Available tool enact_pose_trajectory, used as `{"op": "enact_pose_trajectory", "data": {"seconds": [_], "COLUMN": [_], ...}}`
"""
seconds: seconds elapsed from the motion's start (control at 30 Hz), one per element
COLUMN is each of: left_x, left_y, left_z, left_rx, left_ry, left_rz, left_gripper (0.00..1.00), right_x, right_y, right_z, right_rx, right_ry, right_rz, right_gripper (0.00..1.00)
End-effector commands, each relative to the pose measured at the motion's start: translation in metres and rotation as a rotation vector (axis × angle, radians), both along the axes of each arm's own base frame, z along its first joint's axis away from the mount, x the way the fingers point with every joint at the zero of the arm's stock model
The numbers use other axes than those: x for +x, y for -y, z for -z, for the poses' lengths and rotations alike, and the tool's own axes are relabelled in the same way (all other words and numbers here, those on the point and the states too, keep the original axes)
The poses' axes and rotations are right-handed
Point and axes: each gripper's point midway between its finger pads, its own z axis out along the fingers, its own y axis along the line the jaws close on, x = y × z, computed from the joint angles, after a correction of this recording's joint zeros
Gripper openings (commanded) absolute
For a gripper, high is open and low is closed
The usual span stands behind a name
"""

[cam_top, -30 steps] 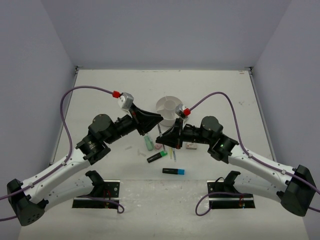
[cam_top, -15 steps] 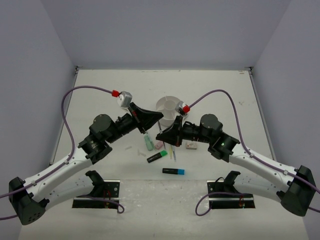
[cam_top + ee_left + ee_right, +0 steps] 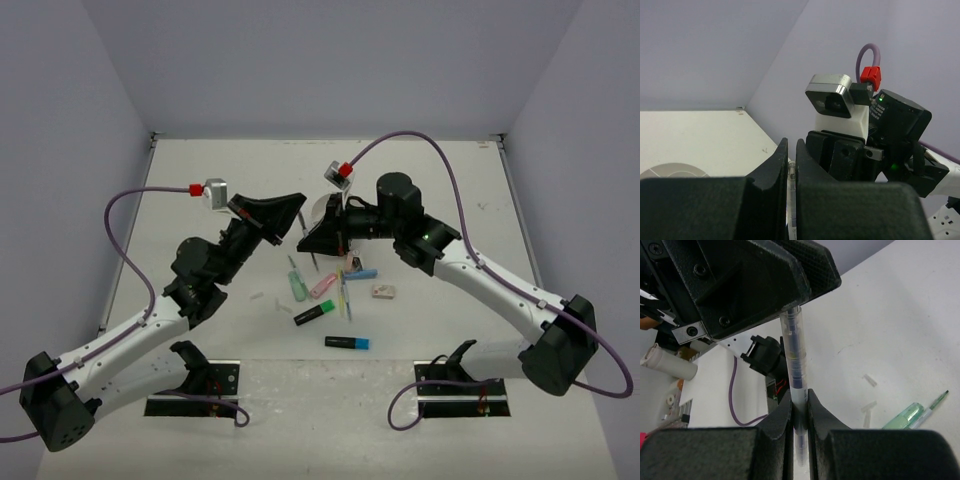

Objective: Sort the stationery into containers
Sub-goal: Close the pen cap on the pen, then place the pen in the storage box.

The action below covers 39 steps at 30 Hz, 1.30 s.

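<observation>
Compared with the earlier frame, both arms, already together in the air, have been moved slightly up and toward the far edge, and the left gripper (image 3: pixel 789 150) has been closed. A thin pen (image 3: pixel 794 355) is now pinched at two places. Its lower part is clamped between the fingers of the right gripper (image 3: pixel 800 400), and its upper end is caught between the nearly touching fingers of the left gripper, so it is held roughly upright and clear of the worktop (image 3: pixel 200 190). The double grip is judged to be a handover or re-grip, made so that the pen can be better oriented for dropping; which gripper is meant to keep it cannot be told. The round white organiser (image 3: pixel 322 207) stands mid-worktop toward the far edge and is largely hidden in the top view by the right gripper. The pen is thus carried near its destination but is not yet in any compartment. Left lying between the organiser and the near edge are a mint marker (image 3: pixel 297 287), a pink marker (image 3: pixel 324 285), a blue marker (image 3: pixel 360 272), a green highlighter (image 3: pixel 314 315), a blue highlighter (image 3: pixel 347 342), a yellowish pen (image 3: pixel 345 296) and a small eraser (image 3: pixel 382 291), none yet sorted. Whether anything already lies in the organiser cannot be made out. The next move is judged to call for one pair of fingers to be released before either arm is moved, since a pull by both could bend or flick the pen.
</observation>
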Motion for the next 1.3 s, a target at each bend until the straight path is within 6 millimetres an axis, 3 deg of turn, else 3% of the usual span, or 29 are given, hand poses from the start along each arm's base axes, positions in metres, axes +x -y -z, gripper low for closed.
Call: {"op": "enact_pose_trajectory", "data": {"seconds": [0.0, 0.1, 0.17, 0.3, 0.4, 0.5, 0.57, 0.63, 0.67, 0.73, 0.87, 0.9, 0.97, 1.1, 1.27], "left_x": [-0.055, -0.053, -0.052, -0.058, -0.054, -0.035, -0.021, -0.007, -0.002, 0.012, 0.019, 0.019, 0.01, 0.004, -0.005], "left_y": [0.044, 0.041, 0.041, 0.044, 0.039, 0.02, 0.001, -0.021, -0.029, -0.059, -0.094, -0.094, -0.093, -0.098, -0.102], "left_z": [0.114, 0.114, 0.103, 0.06, 0.035, 0.029, 0.027, 0.022, 0.018, 0.003, -0.013, -0.013, -0.004, 0.038, 0.067], "left_rx": [0.279, 0.331, 0.371, 0.394, 0.383, 0.388, 0.382, 0.369, 0.354, 0.325, 0.286, 0.287, 0.314, 0.394, 0.455], "left_ry": [-0.242, -0.222, -0.179, -0.05, -0.013, -0.057, -0.099, -0.137, -0.155, -0.219, -0.323, -0.323, -0.308, -0.35, -0.39], "left_rz": [0.329, 0.31, 0.31, 0.342, 0.3, 0.15, 0.021, -0.118, -0.169, -0.348, -0.524, -0.52, -0.478, -0.47, -0.449], "left_gripper": [0.0, 0.0, 0.0, 0.0, 0.0, 0.02, 0.24, 0.83, 0.97, 1.0, 1.0, 1.0, 1.0, 1.0, 1.0], "right_x": [0.071, 0.072, 0.065, 0.061, 0.065, 0.073, 0.08, 0.094, 0.098, 0.121, 0.161, 0.163, 0.193, 0.222, 0.233], "right_y": [0.011, 0.009, 0.002, -0.016, -0.017, -0.007, 0.001, 0.011, 0.015, 0.034, 0.076, 0.077, 0.096, 0.103, 0.096], "right_z": [-0.115, -0.099, -0.079, -0.04, -0.028, -0.02, -0.011, 0.005, 0.011, 0.027, 0.034, 0.036, 0.04, 0.056, 0.085], "right_rx": [0.276, 0.25, 0.207, 0.125, 0.117, 0.097, 0.073, 0.022, 0.003, -0.069, -0.138, -0.143, -0.214, -0.289, -0.327], "right_ry": [0.289, 0.305, 0.297, 0.261, 0.228, 0.223, 0.217, 0.219, 0.223, 0.238, 0.284, 0.284, 0.364, 0.362, 0.337], "right_rz": [0.26, 0.25, 0.198, 0.15, 0.171, 0.23, 0.272, 0.351, 0.377, 0.509, 0.76, 0.765, 0.909, 0.988, 0.984], "right_gripper": [0.0, 0.0, 0.0, 0.0, 0.0, 0.0, 0.0, 0.0, 0.0, 0.0, 0.0, 0.0, 0.0, 0.0, 0.0]}}
